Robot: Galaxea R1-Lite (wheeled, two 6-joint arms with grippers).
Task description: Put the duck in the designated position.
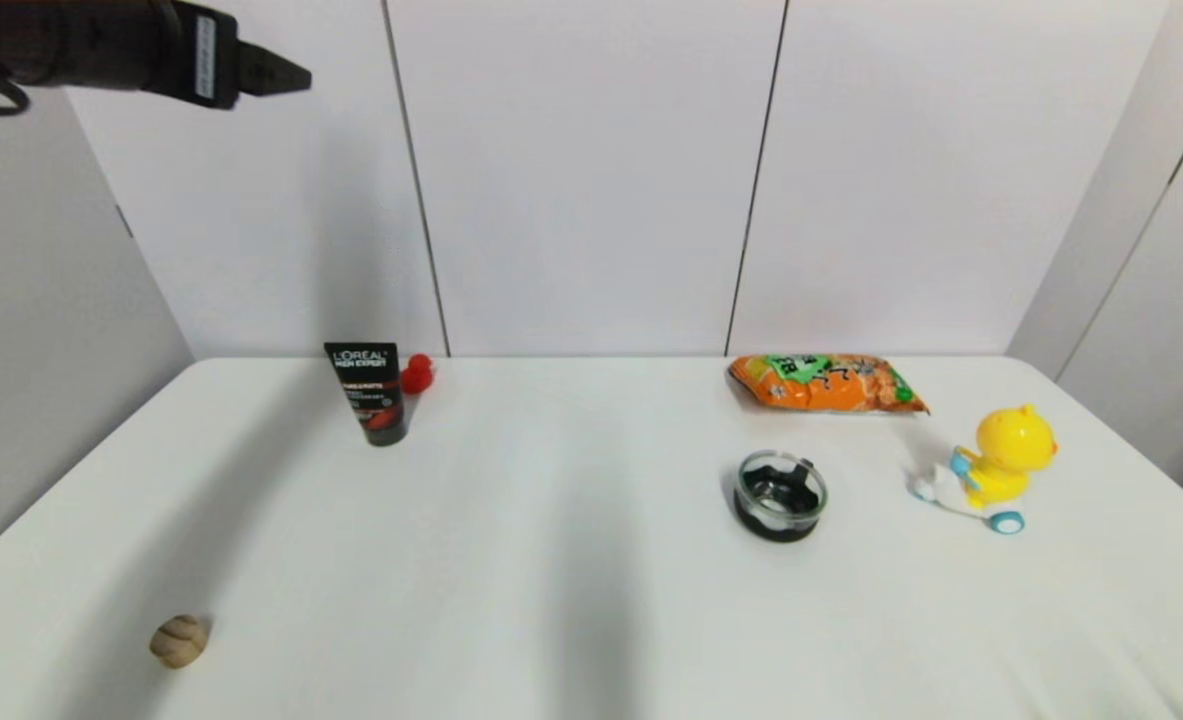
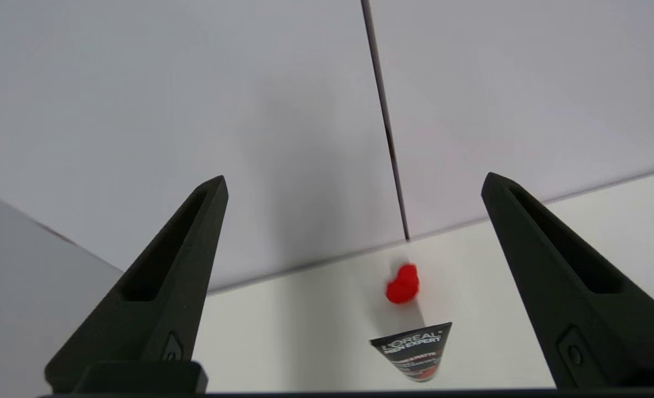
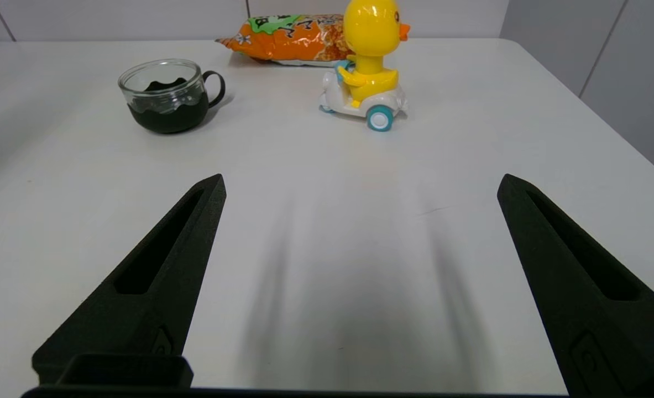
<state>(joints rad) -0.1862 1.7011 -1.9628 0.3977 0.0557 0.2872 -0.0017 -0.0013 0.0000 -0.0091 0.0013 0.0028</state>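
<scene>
I am seeing the duck (image 1: pixel 417 374) sitting at the table's (image 1: pixel 571 560) far edge by the wall, just behind and beside the black tube (image 1: pixel 371 392), which is standing on its cap. I am holding the left gripper (image 2: pixel 354 188) high above that corner, fingers spread wide with nothing between them. The right gripper (image 3: pixel 360 185) is waiting low over the near right of the table, also spread wide and empty, facing the glass cup (image 3: pixel 166 95), the yellow scooter duck (image 3: pixel 368 66) and the orange snack bag (image 3: pixel 291 37).
</scene>
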